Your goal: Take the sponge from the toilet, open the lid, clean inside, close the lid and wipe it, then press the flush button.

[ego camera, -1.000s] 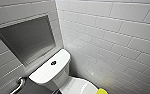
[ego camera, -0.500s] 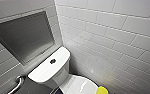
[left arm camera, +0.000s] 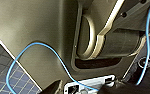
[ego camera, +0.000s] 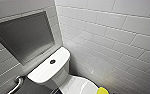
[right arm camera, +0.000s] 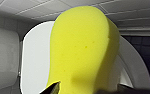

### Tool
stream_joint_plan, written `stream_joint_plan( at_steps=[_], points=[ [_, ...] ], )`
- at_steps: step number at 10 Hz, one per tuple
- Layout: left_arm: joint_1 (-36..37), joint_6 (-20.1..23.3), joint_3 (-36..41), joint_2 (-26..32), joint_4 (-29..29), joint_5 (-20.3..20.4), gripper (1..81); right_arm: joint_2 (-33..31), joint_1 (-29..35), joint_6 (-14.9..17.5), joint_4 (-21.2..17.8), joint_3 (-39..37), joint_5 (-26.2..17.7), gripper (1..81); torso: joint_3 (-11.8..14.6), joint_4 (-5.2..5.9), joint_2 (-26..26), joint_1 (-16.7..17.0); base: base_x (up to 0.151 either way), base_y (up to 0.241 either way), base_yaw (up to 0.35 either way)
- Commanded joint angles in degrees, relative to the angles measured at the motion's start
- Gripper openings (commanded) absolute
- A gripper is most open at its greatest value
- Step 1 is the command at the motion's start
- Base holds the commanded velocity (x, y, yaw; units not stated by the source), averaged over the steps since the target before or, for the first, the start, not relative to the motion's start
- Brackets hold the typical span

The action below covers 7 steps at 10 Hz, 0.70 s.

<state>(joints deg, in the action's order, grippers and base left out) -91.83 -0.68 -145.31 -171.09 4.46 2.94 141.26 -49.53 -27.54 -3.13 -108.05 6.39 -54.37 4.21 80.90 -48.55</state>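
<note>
The white toilet [ego camera: 56, 75] stands in a tiled corner, with the dark round flush button [ego camera: 52, 61] in the middle of its tank top. Its lid [ego camera: 77, 86] lies shut at the lower edge of the head view. The yellow sponge [ego camera: 102, 90] shows just over the lid's near end. In the right wrist view the sponge [right arm camera: 82, 47] looms large in front of the lid [right arm camera: 34, 62]. It is pinched narrow where my right gripper [right arm camera: 87, 88] is shut on it. My left gripper [left arm camera: 83, 89] stands open and holds nothing, close to my own body and a blue cable.
A recessed grey metal panel [ego camera: 23, 37] sits in the wall above the tank. A metal grab bar [ego camera: 17, 83] hangs on the wall to the toilet's left. White tiled walls close in behind and to the right. The floor [left arm camera: 6, 75] is dark tile.
The head camera has shifted slightly, so the whole picture moves a little. The sponge stays at the lower edge over the lid.
</note>
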Motion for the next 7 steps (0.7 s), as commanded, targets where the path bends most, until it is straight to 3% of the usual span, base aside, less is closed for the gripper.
stream_joint_plan(
  at_steps=[1, 7],
  points=[
    [-1.4, 0.2, 0.3, 0.0, -0.3, -5.0, 81.1, -1.6, 5.4, -0.1, 0.1, 0.9, -1.6, 81.1, 0.0, 0.0, -0.2, 0.1, 0.0, 0.0, 0.0],
    [-1.5, 0.1, 0.3, -0.1, -0.3, -5.1, 81.1, 2.1, 4.5, -0.2, -0.4, -0.2, -1.6, 81.1, 0.0, 0.0, 2.9, -1.8, 0.0, 0.0, 0.0]
  ],
)
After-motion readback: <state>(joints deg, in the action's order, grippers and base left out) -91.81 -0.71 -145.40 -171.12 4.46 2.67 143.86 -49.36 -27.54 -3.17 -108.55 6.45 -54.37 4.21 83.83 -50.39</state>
